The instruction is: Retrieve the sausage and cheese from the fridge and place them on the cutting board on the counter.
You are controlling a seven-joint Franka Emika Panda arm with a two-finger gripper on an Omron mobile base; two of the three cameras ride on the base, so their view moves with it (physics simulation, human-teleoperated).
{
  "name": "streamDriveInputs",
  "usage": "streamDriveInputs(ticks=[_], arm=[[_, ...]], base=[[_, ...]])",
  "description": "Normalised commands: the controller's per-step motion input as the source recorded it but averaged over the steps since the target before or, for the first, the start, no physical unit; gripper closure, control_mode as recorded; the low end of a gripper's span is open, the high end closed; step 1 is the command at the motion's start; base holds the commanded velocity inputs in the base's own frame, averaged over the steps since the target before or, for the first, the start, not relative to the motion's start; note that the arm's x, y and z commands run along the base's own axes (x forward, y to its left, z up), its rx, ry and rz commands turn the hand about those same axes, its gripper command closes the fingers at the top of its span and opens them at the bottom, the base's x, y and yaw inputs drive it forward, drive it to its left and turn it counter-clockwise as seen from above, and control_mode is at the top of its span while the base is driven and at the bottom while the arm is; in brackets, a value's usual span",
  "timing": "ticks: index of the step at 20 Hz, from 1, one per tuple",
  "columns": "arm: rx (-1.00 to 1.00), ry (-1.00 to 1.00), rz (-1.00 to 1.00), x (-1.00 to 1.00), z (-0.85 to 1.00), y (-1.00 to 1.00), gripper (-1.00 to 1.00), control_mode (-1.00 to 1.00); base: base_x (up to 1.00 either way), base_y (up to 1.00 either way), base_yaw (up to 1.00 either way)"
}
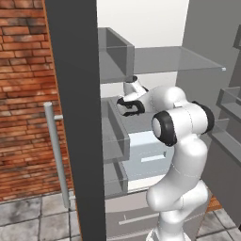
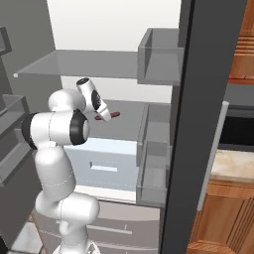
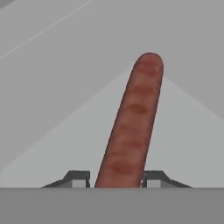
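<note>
The sausage point(image 3: 135, 118), a long reddish-brown link, lies on a glass shelf point(image 2: 126, 128) inside the open fridge point(image 2: 114, 30); its far end pokes out past the hand point(image 2: 112, 115). My gripper point(image 3: 116, 179) straddles the middle. The right fingertip point(image 3: 153, 178) touches its side, while a thin gap separates the left fingertip point(image 3: 78, 178) from it. In the left base view the gripper point(image 1: 130, 106) sits low over that shelf. The cheese and the cutting board are out of view. A strip of the counter point(image 2: 233, 166) shows at the right.
The grey fridge door point(image 1: 75, 117) with its silver bar handle point(image 1: 57, 155) stands open on the left, and the other door point(image 2: 198, 124) on the right. Door bins point(image 1: 115, 54) flank the shelves. Below the shelf is a pale drawer point(image 2: 101, 163). A brick wall point(image 1: 23, 94) lies left.
</note>
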Motion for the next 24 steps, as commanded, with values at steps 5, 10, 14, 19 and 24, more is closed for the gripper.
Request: streamDriveInputs(ticks=[5,10,14,19,24], arm=[[0.00,-0.05,0.00,-0.34,-0.45,-0.22,1.00,-1.00],[0.00,0.00,0.00,-0.71,0.00,-0.34,1.00,-1.00],[0.00,-0.06,0.00,-1.00,0.01,-0.35,1.00,-1.00],[0.00,-0.10,0.00,-1.00,0.17,-0.30,1.00,-1.00],[0.00,-0.12,0.00,-1.00,0.56,-0.30,1.00,-1.00]], base=[[0.00,0.00,0.00],[0.00,0.00,0.00],[0.00,0.00,0.00],[0.00,0.00,0.00],[0.00,0.00,0.00]])
